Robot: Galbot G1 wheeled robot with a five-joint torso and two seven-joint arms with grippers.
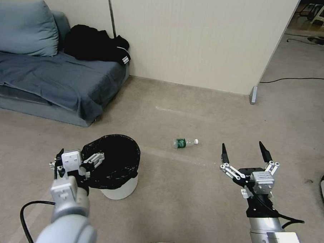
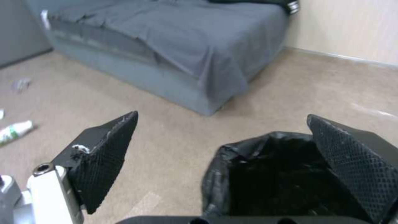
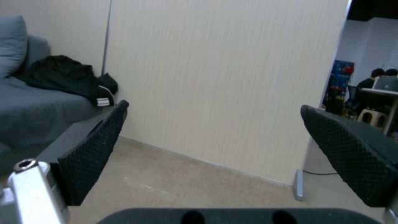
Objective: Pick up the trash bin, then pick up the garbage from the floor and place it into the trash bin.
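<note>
The trash bin (image 1: 120, 189), white with a black bag folded over its rim, stands on the carpet at the near left. My left gripper (image 1: 82, 156) is open at its left rim. In the left wrist view the bin's rim (image 2: 215, 165) lies between the fingers of the left gripper (image 2: 222, 115), one finger over the black inside and one outside. A small clear bottle with a green label (image 1: 184, 143) lies on the floor right of the bin. My right gripper (image 1: 242, 145) hovers open and empty to the right of that bottle, also seen as the right gripper (image 3: 214, 105).
A grey sofa (image 1: 56, 81) with a black jacket (image 1: 95, 45) stands behind the bin at the left. A cream partition wall (image 1: 194, 40) closes the back. Another bottle (image 2: 14, 130) and crumpled white litter (image 2: 20, 84) lie on the floor left of the bin. A cable (image 1: 296, 80) runs at far right.
</note>
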